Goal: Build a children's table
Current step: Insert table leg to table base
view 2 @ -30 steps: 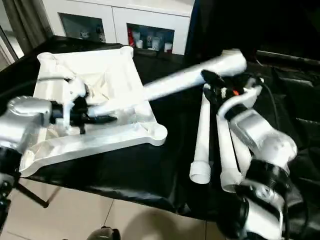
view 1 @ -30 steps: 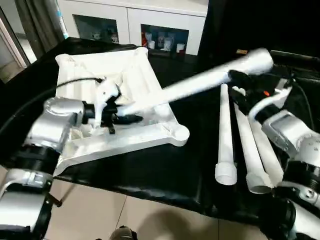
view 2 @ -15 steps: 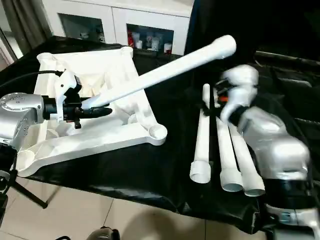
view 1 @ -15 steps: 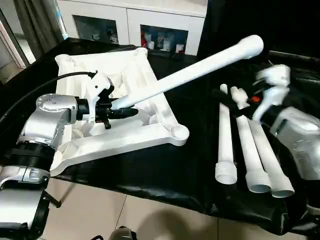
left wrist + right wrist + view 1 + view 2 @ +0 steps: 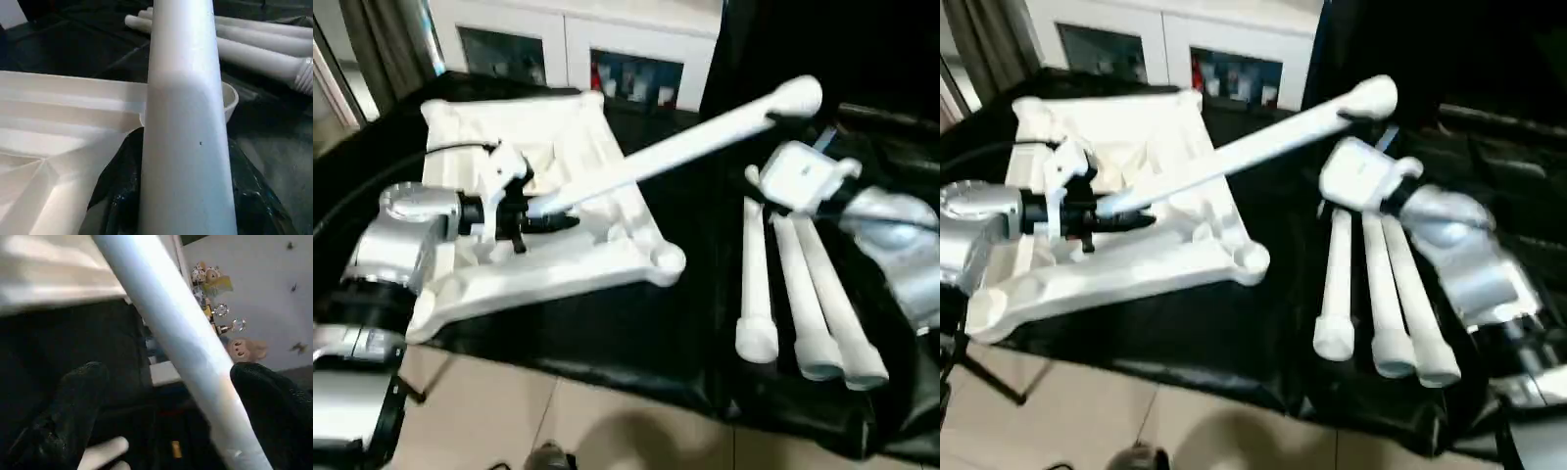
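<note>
The right gripper [image 5: 168, 374] has let go of the raised leg [image 5: 685, 147], which it was clasping near the thick end a second ago, and has swung off to the side; it is now hovering over the far ends of the three spare legs [image 5: 803, 294], with its white wrist housing turned up toward the head camera. In the right wrist view its two black fingers [image 5: 73, 401] are standing wide apart, and the raised leg is passing between them without touching either one.

The left gripper [image 5: 546, 223] is clamping the thin end of the raised leg, low over the white ribbed panel [image 5: 470, 127]. From there the leg is slanting upward and away to the right, its thick rounded end [image 5: 798, 96] hanging in the air above the black tabletop [image 5: 607, 333].

The white ribbed panel is lying underside up on the left part of the black tabletop, with one round corner socket [image 5: 666, 259] pointing toward the near edge. The three spare legs are lying side by side on the right part, the left one a little apart from the other two, thick ends toward the robot and well apart from the panel
</note>
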